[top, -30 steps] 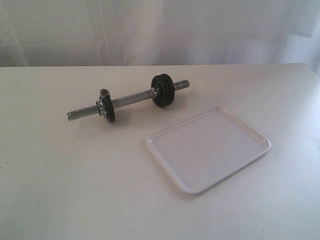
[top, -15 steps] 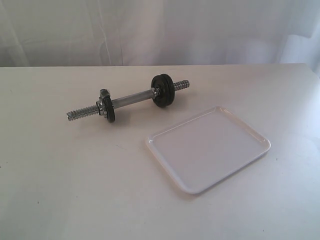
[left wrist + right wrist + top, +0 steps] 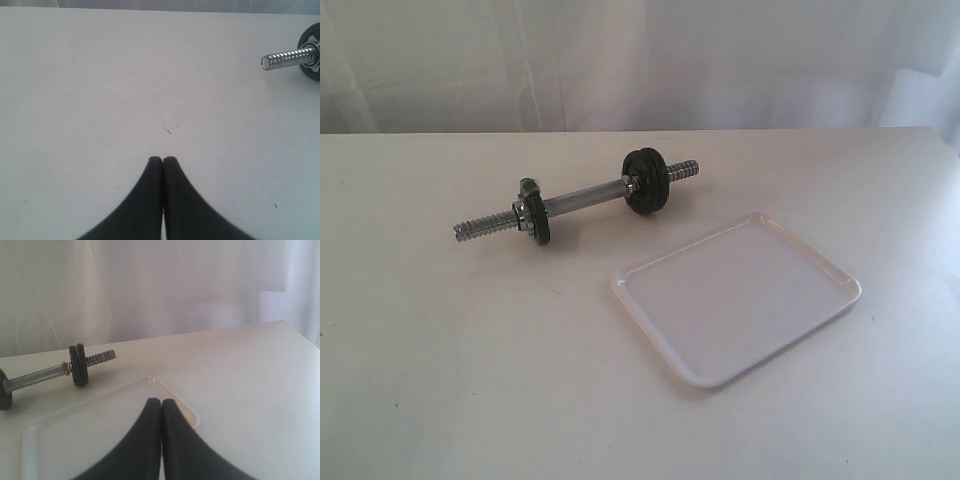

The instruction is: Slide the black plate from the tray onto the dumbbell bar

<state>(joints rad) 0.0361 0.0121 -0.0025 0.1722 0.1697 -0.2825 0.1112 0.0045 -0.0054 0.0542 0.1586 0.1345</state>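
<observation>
The dumbbell bar (image 3: pixel 585 198) lies on the white table, chrome with threaded ends. Two black discs (image 3: pixel 645 181) sit side by side near its right end, and one disc with a collar (image 3: pixel 537 220) sits near its left end. The white tray (image 3: pixel 740 300) holds nothing. Which disc is the black plate I cannot tell. Neither gripper shows in the exterior view. My left gripper (image 3: pixel 162 159) is shut and empty over bare table, with the bar's threaded end (image 3: pixel 287 57) off to one side. My right gripper (image 3: pixel 160 401) is shut and empty in front of the tray (image 3: pixel 90 415), with the paired discs (image 3: pixel 78 365) off to the left.
A white curtain (image 3: pixel 640 60) hangs behind the table's far edge. The table surface (image 3: pixel 470 350) around the bar and tray is plain white.
</observation>
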